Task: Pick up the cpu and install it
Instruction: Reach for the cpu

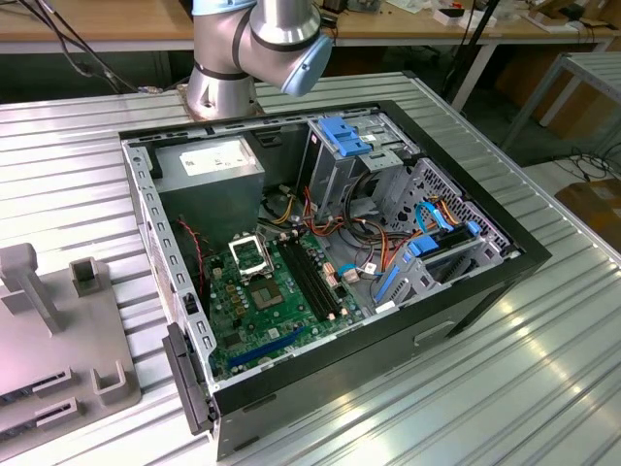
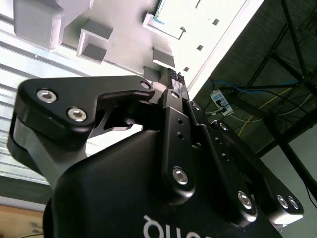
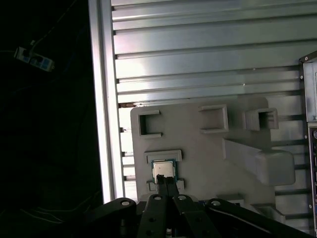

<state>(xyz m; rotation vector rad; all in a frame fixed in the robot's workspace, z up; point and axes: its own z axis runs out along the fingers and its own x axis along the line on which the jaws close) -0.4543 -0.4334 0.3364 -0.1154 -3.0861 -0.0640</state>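
The tool (image 3: 166, 179) has its two black fingers (image 2: 174, 119) pressed together, with no gap and nothing seen between them in either wrist view. White lettering on its black body is only partly in view (too little to make out). In the first wrist view the closed tips line up with the edge of the cpu (image 3: 164, 169), but they are well above it and do not touch it.

The cpu lies flat, silver top up with a green rim showing, in a small framed recess of a pale grey holder plate (image 3: 208, 148). Other open-sided pockets on that plate are bare. The plate rests on the ribbed metal counter (image 3: 198, 49), close to its edge.

In the exterior view the holder plate is at the exterior view's left, and the open computer case (image 1: 524, 257) lies to its right. The case holds a green motherboard (image 1: 281, 301) with a black-and-silver socket frame (image 1: 250, 254), a power supply (image 1: 215, 158) bearing a white label (print not legible), blue drive brackets (image 1: 344, 136) and loose cables. The arm's base (image 1: 228, 83) stands at the far side.
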